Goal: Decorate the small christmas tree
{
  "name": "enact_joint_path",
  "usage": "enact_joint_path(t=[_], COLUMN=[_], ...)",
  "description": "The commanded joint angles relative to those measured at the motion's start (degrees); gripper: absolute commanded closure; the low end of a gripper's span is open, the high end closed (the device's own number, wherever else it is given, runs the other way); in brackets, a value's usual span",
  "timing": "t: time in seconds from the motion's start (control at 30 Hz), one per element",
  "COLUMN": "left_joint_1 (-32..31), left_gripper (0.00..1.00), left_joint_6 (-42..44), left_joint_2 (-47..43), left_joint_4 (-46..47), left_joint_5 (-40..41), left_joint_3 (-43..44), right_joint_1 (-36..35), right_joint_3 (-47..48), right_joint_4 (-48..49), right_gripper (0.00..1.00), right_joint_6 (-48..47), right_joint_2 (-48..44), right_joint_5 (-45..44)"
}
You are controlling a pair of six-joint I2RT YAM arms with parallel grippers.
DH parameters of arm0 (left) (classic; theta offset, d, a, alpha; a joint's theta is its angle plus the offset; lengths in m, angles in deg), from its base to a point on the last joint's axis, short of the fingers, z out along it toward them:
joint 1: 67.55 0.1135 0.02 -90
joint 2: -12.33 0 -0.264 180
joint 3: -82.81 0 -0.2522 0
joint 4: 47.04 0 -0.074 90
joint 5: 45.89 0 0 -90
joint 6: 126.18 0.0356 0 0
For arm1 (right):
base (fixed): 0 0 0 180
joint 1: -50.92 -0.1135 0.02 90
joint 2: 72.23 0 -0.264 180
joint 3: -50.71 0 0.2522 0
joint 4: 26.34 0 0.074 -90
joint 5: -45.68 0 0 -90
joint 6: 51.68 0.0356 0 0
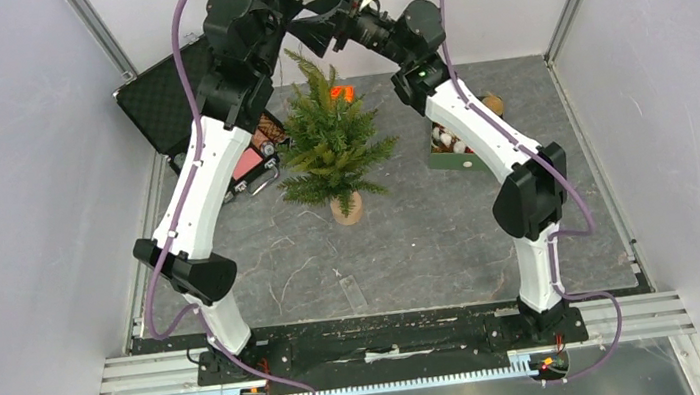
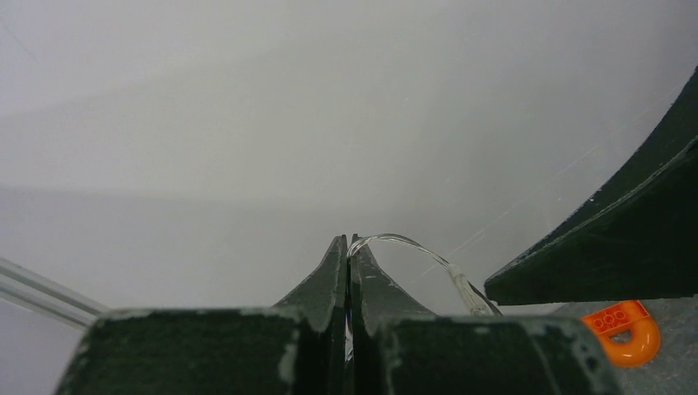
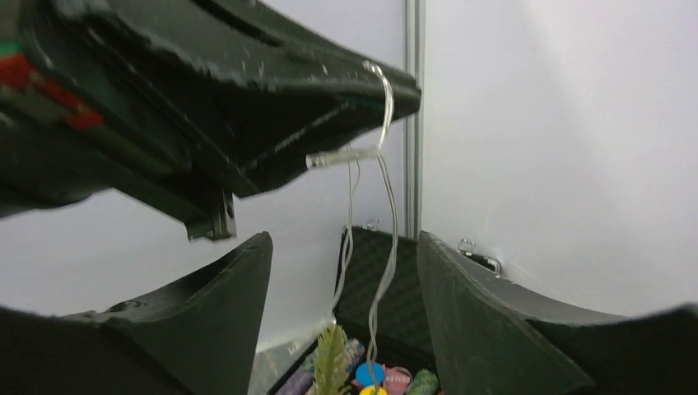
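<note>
Tree (image 1: 330,150) stands upright on the bench (image 1: 432,238), mid-back, stump base on the near side. An open black case (image 1: 163,100) sits to its left and a small box of ornaments (image 1: 451,150) to its right.

Both arms are raised high over the tree, with the pincers meeting above its top and well clear of the branches.

Left pincer (image 2: 349,243) is pressed together, pinching a thin clear wire (image 2: 411,244) at the fingertips. The wire arcs off to the right. An orange ring piece (image 2: 630,333) shows low right on the bench.

Right pincer (image 3: 344,239) is spread wide and holds nothing. It faces the left pincer's tip. The wire hangs down from that tip in loose strands between the right fingers (image 3: 239,313); contact with them can't be told. The tree tip shows far below in the gap between those fingers, with the case behind it.
</note>
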Motion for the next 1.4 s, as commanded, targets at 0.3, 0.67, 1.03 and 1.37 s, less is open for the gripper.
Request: enact_joint_path(t=[0.3,0.67,1.03,1.37], left_joint_1=[-0.4,1.3,14.5,28.8], left_gripper=[0.98,0.98,0.24,0.25], left_joint_6=[4.2,-1.5,-13.8,-12.0], left_joint_2=[-4.6,-10.4,-21.0,-34.8], left_joint_4=[-0.4,-20.8,-41.5,-30.0], left_joint_5=[2.5,0.5,-19.9,-45.5], left_joint_3=[-1.9,-3.8,-12.7,-42.9], right_joint_1=[-1.5,-1.8,-6.2,-6.5], right_joint_3=[5.8,3.0,1.5,0.6], right_joint_4=[1.2,2.9,-2.4,-3.7], right_gripper=[0.66,1.0,1.0,1.0], right_joint_6=[-6.0,-11.4,-28.4,-29.6], right_joint_2=[4.7,2.5,1.4,1.0], right_joint_5=[-12.7,-12.5,-11.3,-9.3])
